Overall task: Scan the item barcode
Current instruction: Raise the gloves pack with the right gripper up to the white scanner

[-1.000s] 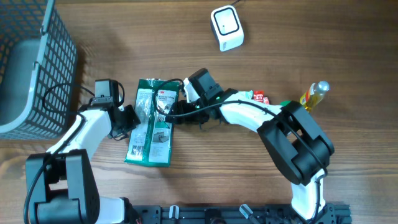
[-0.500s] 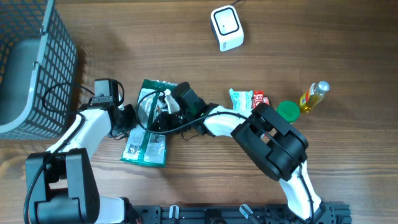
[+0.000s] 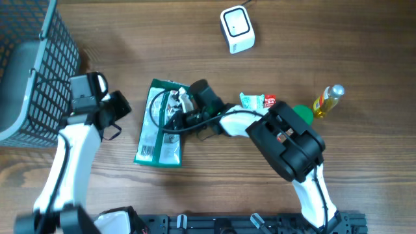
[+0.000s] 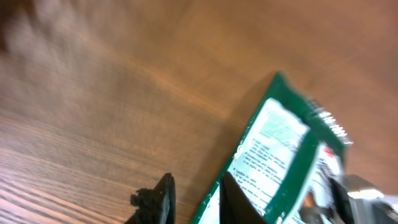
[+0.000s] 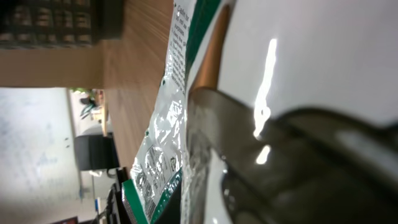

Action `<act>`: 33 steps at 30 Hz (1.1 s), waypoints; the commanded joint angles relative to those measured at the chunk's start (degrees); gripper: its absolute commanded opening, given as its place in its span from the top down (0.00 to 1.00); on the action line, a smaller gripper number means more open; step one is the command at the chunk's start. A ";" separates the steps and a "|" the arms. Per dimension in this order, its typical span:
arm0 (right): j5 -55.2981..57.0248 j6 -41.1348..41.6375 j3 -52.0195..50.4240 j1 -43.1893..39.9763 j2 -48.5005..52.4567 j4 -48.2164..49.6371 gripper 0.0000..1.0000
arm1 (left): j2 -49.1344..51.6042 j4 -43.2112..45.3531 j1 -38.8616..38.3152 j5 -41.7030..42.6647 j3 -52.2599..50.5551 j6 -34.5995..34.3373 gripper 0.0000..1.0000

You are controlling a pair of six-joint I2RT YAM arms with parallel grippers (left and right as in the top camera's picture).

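The item, a green and white packet [image 3: 160,130], lies flat on the wooden table left of centre, with what looks like a barcode near its lower left corner. My right gripper [image 3: 177,107] is shut on the packet's crinkled upper part. The right wrist view shows the shiny packet [image 5: 163,137] pressed against the finger [image 5: 208,149]. My left gripper [image 3: 123,106] hovers apart, left of the packet; its fingers [image 4: 166,198] stand slightly open over bare wood, with the packet's edge [image 4: 273,143] beside them. A white scanner [image 3: 236,28] sits at the back.
A grey mesh basket [image 3: 62,78] stands at the far left. Right of the packet lie a small white and red pack [image 3: 259,101], a green cap [image 3: 301,113] and a yellow bottle [image 3: 328,99]. The right arm's cable loops over the packet.
My left gripper let go of the packet's left edge and drew back up and left. The right gripper closed on the packet's top, and the packet shifted slightly.
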 commanded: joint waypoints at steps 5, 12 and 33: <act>2.60 -21.79 0.20 -4.68 -18.60 -12.76 0.96 | -9.38 1.44 0.50 -1.27 1.38 2.91 0.34; 23.54 -42.38 11.26 -5.51 -35.93 -42.51 0.96 | -8.63 1.81 -2.10 -2.91 1.38 5.01 0.36; 68.50 -89.66 22.10 -5.68 -29.81 -28.83 0.96 | -7.82 0.48 -2.16 -6.86 1.38 5.05 0.00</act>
